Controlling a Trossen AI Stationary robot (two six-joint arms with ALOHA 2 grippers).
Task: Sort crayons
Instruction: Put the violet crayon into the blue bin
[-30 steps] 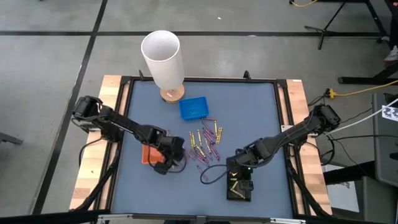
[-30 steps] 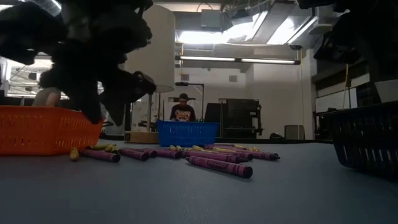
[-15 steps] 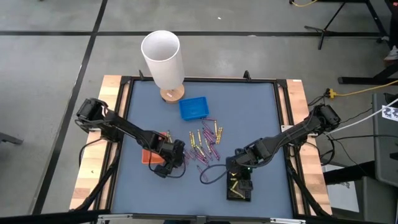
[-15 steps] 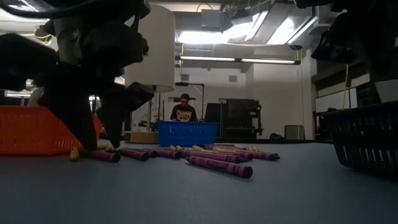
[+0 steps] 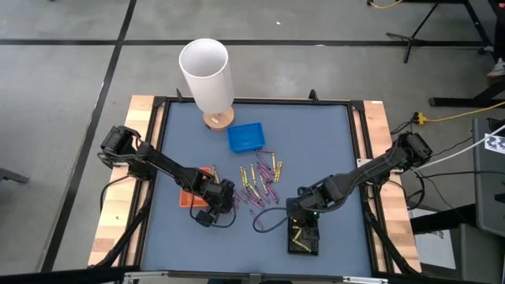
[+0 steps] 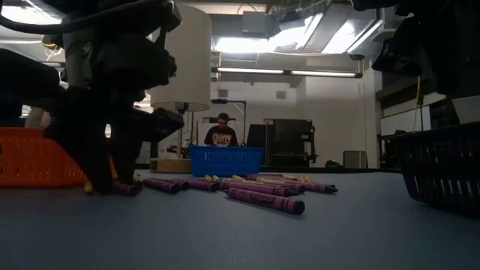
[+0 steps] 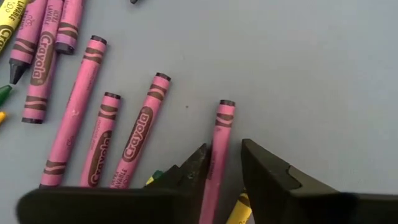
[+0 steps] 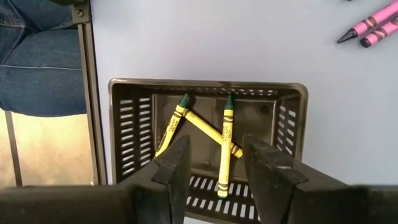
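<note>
Left tool (image 7: 225, 163) is sitting low on the bench (image 5: 316, 150), its two dark fingers straddling one pink crayon (image 7: 217, 146); they are standing close on either side of it, though whether they are pinching it cannot be told. Only the left wrist view is showing this: beside that crayon, more pink crayons (image 7: 106, 134) are lying loose on the blue surface, their printed wrappers readable.

From above, the left tool (image 5: 215, 207) is showing as a dark mass just beside the orange tray (image 5: 189, 196), at the near-left edge of the scattered crayons (image 5: 260, 183), which are lying between the blue tray (image 5: 246, 137) and the black tray (image 5: 304, 235). A tall white cylinder (image 5: 207, 75) is standing at the far side of the bench.

The low view is giving the level look: purple-pink crayons (image 6: 259, 196) are lying flat in a loose row, the left arm is looming dark before the orange tray (image 6: 34, 156), and a person (image 6: 220, 129) is sitting far behind the blue tray (image 6: 225, 160).

Right tool (image 8: 214, 163) is hovering over the black tray (image 8: 124, 118) with its fingers apart and holding nothing. Its wrist view is looking into the tray, where three yellow crayons (image 8: 224, 144) are lying crossed.
</note>
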